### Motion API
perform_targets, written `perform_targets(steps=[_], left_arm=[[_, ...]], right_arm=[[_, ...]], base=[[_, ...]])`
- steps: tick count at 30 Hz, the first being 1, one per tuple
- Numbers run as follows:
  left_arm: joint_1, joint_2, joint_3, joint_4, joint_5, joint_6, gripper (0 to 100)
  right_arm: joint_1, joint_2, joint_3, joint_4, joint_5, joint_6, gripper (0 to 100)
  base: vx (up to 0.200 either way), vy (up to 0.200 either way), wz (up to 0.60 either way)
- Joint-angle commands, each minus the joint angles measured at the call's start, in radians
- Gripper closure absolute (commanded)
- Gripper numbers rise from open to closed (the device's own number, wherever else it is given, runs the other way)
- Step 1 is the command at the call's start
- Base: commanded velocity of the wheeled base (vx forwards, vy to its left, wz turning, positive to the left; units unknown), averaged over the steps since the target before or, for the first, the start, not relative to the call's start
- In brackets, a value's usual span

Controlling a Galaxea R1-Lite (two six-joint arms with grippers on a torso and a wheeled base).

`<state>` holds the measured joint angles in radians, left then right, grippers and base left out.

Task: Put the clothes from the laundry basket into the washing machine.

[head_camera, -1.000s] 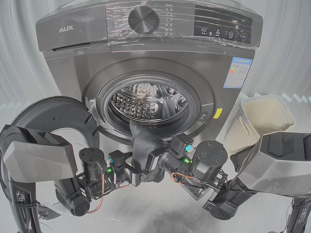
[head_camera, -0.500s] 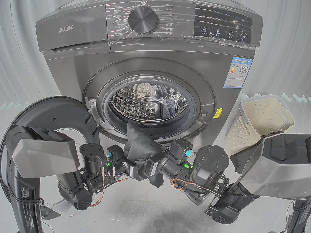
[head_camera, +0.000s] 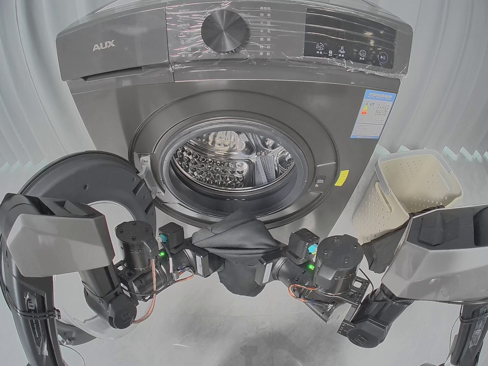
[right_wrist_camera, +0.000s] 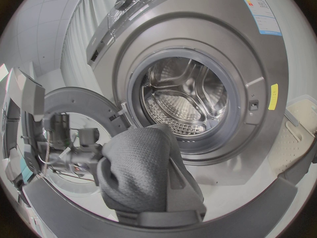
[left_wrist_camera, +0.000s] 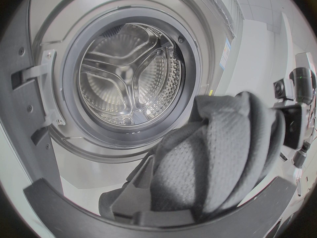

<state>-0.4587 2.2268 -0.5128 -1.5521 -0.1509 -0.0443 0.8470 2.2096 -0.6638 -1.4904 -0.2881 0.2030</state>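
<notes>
Gripping one dark grey garment (head_camera: 238,236) between them, the left pincer (head_camera: 217,263) and the right pincer (head_camera: 257,269) face each other tip to tip. Both are closed on the cloth.

1. Left pincer: it enters from 9 o'clock of the garment. In the left wrist view the knit fabric wraps over it, and one dark finger (left_wrist_camera: 138,185) shows under the fold.
2. Right pincer: it enters from 3 o'clock of the garment. In the right wrist view the fabric bulges over it beside one grey finger (right_wrist_camera: 180,182).
3. Garment: it is bunched into a mound across both pincers, with a loose lobe hanging under them above the floor (head_camera: 213,326). It sits at 6 o'clock of the round opening (head_camera: 152,169), in front of the lower rim and outside it. The top of the mound overlaps the rim in the head view; contact cannot be told.
4. Washing machine (head_camera: 117,108): the front-loader stands straight ahead. Its steel drum (head_camera: 229,158) is visible through the opening, with no cloth seen inside.
5. Door (head_camera: 86,179): it is swung fully open, at 8 o'clock of the opening.
6. Knob (head_camera: 224,30): it sits at 12 o'clock, on the film-wrapped control panel.
7. Laundry basket (head_camera: 417,179): the cream, perforated basket stands at 3 to 4 o'clock of the opening, just beside the machine's right front corner. It is upright.
</notes>
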Motion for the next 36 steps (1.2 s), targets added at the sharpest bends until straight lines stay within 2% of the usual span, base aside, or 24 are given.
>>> perform_targets(steps=[1, 6, 10, 11, 14, 15, 21, 22, 23, 28, 31, 34, 36], left_arm=[[-0.003, -0.092, 0.048, -0.002, 0.001, -0.002, 100], [-0.006, -0.185, 0.086, 0.000, 0.002, -0.008, 100], [-0.011, -0.262, 0.119, 0.000, 0.005, -0.029, 100], [-0.012, -0.308, 0.152, 0.000, 0.005, -0.052, 100], [-0.015, -0.338, 0.184, 0.000, 0.005, -0.055, 100], [-0.015, -0.355, 0.197, 0.000, 0.005, -0.057, 100], [-0.040, -0.429, 0.246, 0.000, 0.002, -0.074, 100], [-0.057, -0.458, 0.247, 0.001, -0.001, -0.092, 100], [-0.061, -0.461, 0.243, 0.001, -0.001, -0.095, 100], [-0.069, -0.467, 0.240, 0.000, -0.001, -0.092, 100], [-0.067, -0.467, 0.244, 0.000, -0.001, -0.092, 100], [-0.069, -0.469, 0.244, 0.000, -0.001, -0.094, 100], [-0.069, -0.478, 0.246, 0.000, -0.001, -0.095, 100]], right_arm=[[-0.032, 0.029, 0.013, 0.013, -0.014, 0.007, 100], [-0.006, 0.033, 0.020, 0.002, -0.014, 0.006, 100], [0.001, 0.025, 0.018, -0.004, -0.011, 0.007, 100], [0.001, 0.015, 0.015, -0.011, -0.006, 0.006, 100], [0.007, -0.002, 0.029, -0.010, -0.008, 0.006, 100], [0.015, -0.011, 0.041, -0.011, -0.008, 0.007, 0], [0.026, -0.073, 0.170, -0.008, 0.001, -0.002, 0], [0.029, -0.100, 0.236, -0.008, 0.014, -0.005, 0], [0.032, -0.111, 0.268, -0.010, 0.026, -0.005, 0], [0.043, -0.148, 0.460, -0.056, 0.087, 0.003, 0], [0.050, -0.171, 0.512, -0.060, 0.106, 0.023, 0], [0.050, -0.228, 0.510, -0.060, 0.107, 0.098, 0], [0.033, -0.245, 0.503, -0.057, 0.101, 0.115, 0]], base=[[0.000, 0.000, 0.00], [0.000, 0.000, 0.00], [0.000, 0.000, 0.00], [0.000, 0.000, 0.00], [0.000, 0.000, 0.00], [0.000, 0.000, 0.00], [0.000, 0.000, 0.00], [0.000, 0.000, 0.00], [0.000, 0.000, 0.00], [0.000, 0.000, 0.00], [0.000, 0.000, 0.00], [0.000, 0.000, 0.00], [0.000, 0.000, 0.00]])
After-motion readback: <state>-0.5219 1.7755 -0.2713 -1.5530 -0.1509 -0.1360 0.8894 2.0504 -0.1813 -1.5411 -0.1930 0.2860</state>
